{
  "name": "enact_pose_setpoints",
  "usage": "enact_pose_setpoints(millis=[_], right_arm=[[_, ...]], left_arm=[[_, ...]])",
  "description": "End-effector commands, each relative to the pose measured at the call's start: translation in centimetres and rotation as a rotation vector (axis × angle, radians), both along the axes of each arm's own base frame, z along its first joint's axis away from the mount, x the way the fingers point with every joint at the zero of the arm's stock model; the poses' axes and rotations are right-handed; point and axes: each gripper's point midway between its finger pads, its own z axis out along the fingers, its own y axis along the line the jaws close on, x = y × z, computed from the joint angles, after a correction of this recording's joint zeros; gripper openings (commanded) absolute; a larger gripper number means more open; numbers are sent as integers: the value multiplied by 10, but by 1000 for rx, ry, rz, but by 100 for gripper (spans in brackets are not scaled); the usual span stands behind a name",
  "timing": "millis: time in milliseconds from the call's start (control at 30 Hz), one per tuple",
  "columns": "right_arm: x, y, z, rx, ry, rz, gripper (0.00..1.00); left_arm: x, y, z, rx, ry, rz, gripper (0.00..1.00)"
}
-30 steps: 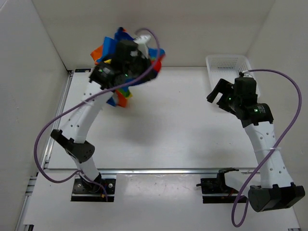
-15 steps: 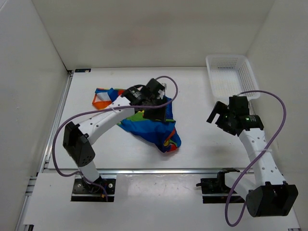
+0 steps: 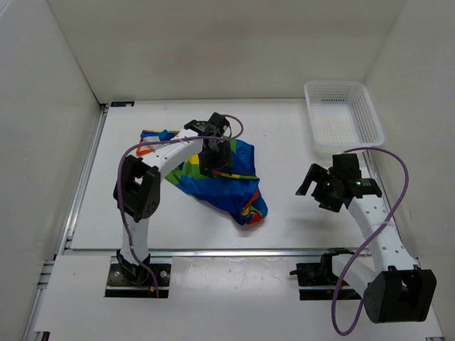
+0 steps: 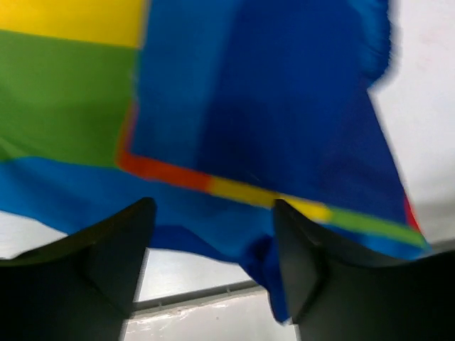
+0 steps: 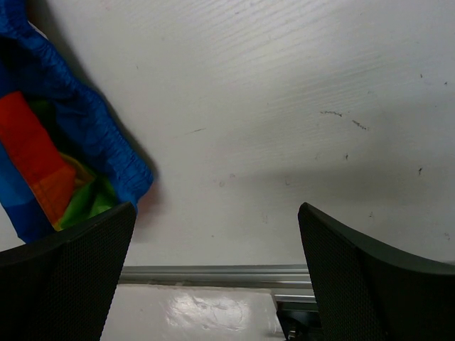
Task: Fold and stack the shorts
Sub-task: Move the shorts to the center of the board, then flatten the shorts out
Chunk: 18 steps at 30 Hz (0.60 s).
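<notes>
Currently, shorts (image 3: 220,188) on table (image 3: 284,142), apart from basket (image 3: 343,117), left claw (image 4: 213,213) and right claw (image 5: 217,213) released.

top – overhead, far | wrists – close, downward | shared: shorts (image 3: 227,188)

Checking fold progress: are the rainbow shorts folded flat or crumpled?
Crumpled. The shorts lie in an uneven, bunched heap, with no clean fold.

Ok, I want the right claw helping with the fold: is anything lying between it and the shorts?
Nothing visible does. Only bare table lies between the open right claw and the shorts; the white basket sits farther back, off that line.
</notes>
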Motion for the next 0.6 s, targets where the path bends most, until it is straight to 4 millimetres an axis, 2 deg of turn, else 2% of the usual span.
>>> enact_pose_setpoints(millis=[0, 67, 100, 133, 200, 233, 267, 300, 367, 400, 500, 533, 567], right_arm=[[3, 5, 5, 21, -41, 45, 100], [1, 5, 1, 15, -34, 53, 100], [1, 5, 1, 15, -34, 53, 100], [1, 5, 1, 15, -34, 53, 100], [1, 4, 1, 10, -36, 61, 100], [1, 4, -1, 10, -26, 61, 100], [1, 4, -1, 9, -26, 61, 100], [1, 4, -1, 9, -26, 61, 100], [1, 4, -3, 4, -19, 69, 100], [1, 6, -2, 16, -19, 76, 100], [0, 8, -6, 26, -7, 82, 100], [-1, 12, -9, 47, 3, 94, 100], [-2, 15, -9, 61, 4, 103, 100]], left_arm=[[23, 4, 10, -76, -24, 62, 74], [27, 4, 4, -62, -24, 67, 71], [30, 7, -3, -54, -7, 85, 71], [33, 7, -1, -54, -17, 99, 73], [35, 10, -14, -40, 11, 120, 73], [35, 10, -13, -42, 14, 130, 73], [35, 10, -19, -35, 25, 131, 71], [40, 8, -16, -40, 7, 142, 68], [42, 7, -18, -39, 9, 142, 55], [47, 4, -10, -53, -11, 142, 43], [51, -1, -6, -70, -18, 137, 23], [54, -2, -2, -78, -30, 137, 12], [52, -1, -3, -71, -20, 137, 10]])
